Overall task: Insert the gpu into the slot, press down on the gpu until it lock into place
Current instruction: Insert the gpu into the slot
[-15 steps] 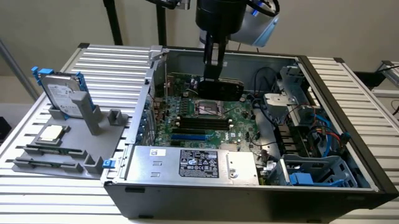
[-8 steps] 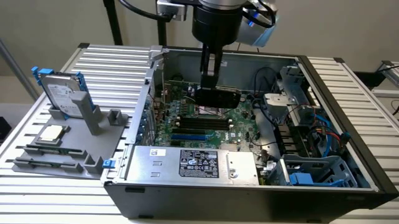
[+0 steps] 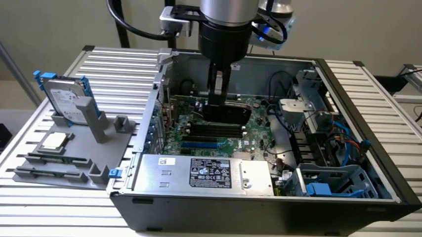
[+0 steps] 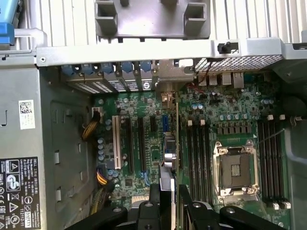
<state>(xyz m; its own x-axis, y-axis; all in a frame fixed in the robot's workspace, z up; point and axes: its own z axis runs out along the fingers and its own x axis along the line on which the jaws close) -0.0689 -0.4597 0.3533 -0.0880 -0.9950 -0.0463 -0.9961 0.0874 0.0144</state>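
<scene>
Claw: the claw (image 3: 221, 101) is closed on the top edge of the gpu (image 3: 231, 114), inside the open case (image 3: 264, 215).
Gpu: held upright over the green motherboard (image 3: 173, 134), just beside the black memory sticks (image 3: 212, 131).
Slot: the blue slot (image 3: 197, 145) lies bare between those sticks and the power supply (image 3: 204, 173), apart from the gpu.

The flat black gpu (image 3: 228, 112) stands upright over the motherboard (image 3: 173, 129), apart from the empty bright-blue slot (image 3: 198, 145).

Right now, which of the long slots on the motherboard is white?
The white slot at the end of the row, next to the yellow-and-black cables. The long slots beside it are black slots.
</scene>
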